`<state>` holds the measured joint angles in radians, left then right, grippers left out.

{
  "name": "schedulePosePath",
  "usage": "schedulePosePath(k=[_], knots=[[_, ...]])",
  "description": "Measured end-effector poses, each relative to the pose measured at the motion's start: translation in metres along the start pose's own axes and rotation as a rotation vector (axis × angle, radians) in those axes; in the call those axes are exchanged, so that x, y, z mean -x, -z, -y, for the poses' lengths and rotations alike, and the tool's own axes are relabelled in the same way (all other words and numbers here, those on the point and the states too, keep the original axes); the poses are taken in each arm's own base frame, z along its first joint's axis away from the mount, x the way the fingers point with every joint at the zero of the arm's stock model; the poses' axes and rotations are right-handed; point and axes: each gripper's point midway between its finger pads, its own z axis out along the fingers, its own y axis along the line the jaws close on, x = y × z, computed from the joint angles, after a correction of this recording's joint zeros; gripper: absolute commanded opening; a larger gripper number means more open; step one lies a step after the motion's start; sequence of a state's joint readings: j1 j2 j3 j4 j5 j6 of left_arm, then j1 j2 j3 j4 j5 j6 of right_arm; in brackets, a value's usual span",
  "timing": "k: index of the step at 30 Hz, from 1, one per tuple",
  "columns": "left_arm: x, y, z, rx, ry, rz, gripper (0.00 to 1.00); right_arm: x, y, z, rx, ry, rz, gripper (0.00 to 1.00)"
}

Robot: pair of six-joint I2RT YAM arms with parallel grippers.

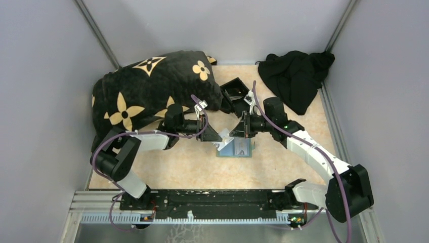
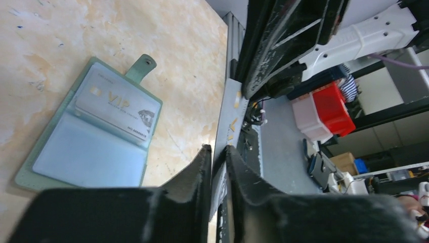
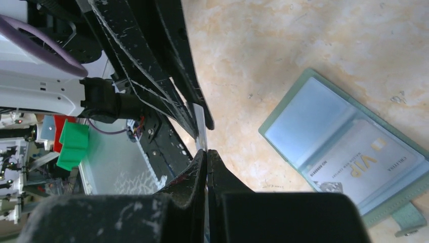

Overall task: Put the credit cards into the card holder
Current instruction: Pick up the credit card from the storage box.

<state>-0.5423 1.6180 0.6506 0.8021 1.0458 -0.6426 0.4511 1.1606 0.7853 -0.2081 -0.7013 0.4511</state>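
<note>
The sage card holder [image 1: 242,149] lies open on the table, with a silvery VIP card [image 2: 114,104] in its upper pocket; both also show in the right wrist view [image 3: 303,119], [image 3: 361,162]. Another pale credit card [image 1: 226,146] is held tilted just above the holder's left side. My left gripper [image 1: 218,137] is closing on one end of it and my right gripper [image 1: 234,132] is shut on the other. In the left wrist view the card [image 2: 231,101] runs edge-on from my fingertips [image 2: 217,149] up to the right gripper. The right wrist view shows its thin edge [image 3: 201,124] between my fingertips [image 3: 206,152].
A black square open box [image 1: 235,91] stands just behind the grippers. A black pillow with gold flowers [image 1: 152,86] fills the back left. A black cloth [image 1: 296,76] lies at the back right. Grey walls close in both sides.
</note>
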Motion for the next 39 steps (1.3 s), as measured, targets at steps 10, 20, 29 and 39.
schedulePosePath(k=[10, 20, 29, 39], knots=[[-0.002, -0.002, -0.004, -0.032, 0.036, -0.002, 0.0, 0.001, -0.003, 0.013, -0.014, -0.033, 0.01, 0.12], [0.002, 0.0, -0.036, 0.141, 0.143, 0.121, 0.0, 0.007, -0.002, 0.033, -0.114, -0.017, 0.083, 0.4], [0.002, 0.019, -0.053, 0.255, 0.357, 0.398, 0.0, -0.01, 0.006, 0.065, -0.219, -0.038, 0.243, 0.42], [0.016, 0.015, -0.05, 0.198, 0.513, 0.589, 0.0, -0.014, -0.008, 0.078, -0.155, -0.122, 0.374, 0.42]])
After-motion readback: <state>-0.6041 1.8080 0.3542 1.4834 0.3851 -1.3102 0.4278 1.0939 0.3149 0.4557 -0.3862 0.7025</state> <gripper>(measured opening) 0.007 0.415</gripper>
